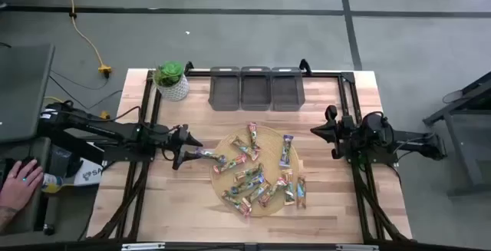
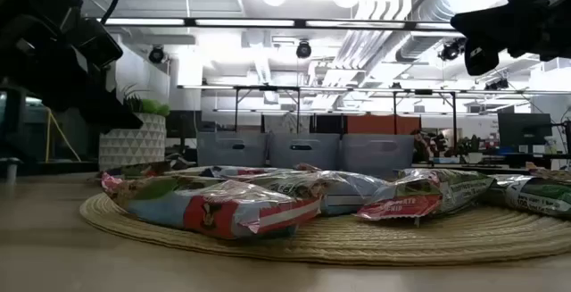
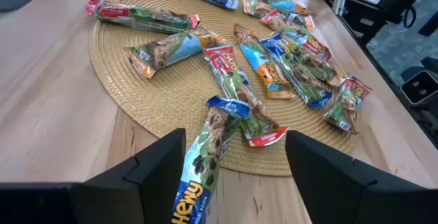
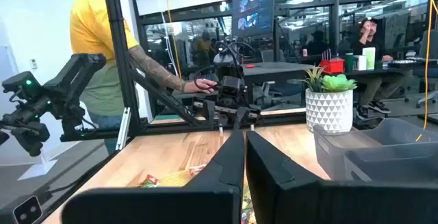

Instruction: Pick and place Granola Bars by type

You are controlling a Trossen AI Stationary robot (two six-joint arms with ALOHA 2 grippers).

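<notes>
Meanwhile, on the wooden table point(image 1: 176, 205), the left arm reaches in from the left side while the right arm waits at the right edge, well apart from the work, its right gripper point(image 4: 244, 157) pressed together and holding nothing

At the far edge three grey bins point(image 1: 256, 88) stand side by side and look bare from above, with a potted plant point(image 1: 171, 80) just left of them; a person's hand point(image 1: 18, 180) rests off the table at the far left

On the round woven mat point(image 1: 230, 145) in the middle lie the Granola Bars point(image 1: 253, 176), scattered and partly overlapping, some crossing one another, a few lapping over the mat's rim

The left gripper point(image 3: 233, 157) hovers at the mat's left rim with its fingers point(image 3: 161, 166) spread wide on either side of a blue-wrapped bar point(image 3: 209, 152), which lies half on the mat and half on the bare wood; whether the fingers touch it cannot be told, and nothing is pinched yet

By the look of them the bars are light, with a soft, crinkly foil wrapper over a firmer core, and slick enough to skid on wood or slip from a loose pinch. The sound hold is probably across the narrow width at mid-length, where the filling gives body, rather than on the flat crimped ends, which would fold. A neighbour overlapping the far end of the blue bar may drag along when it is lifted
</notes>
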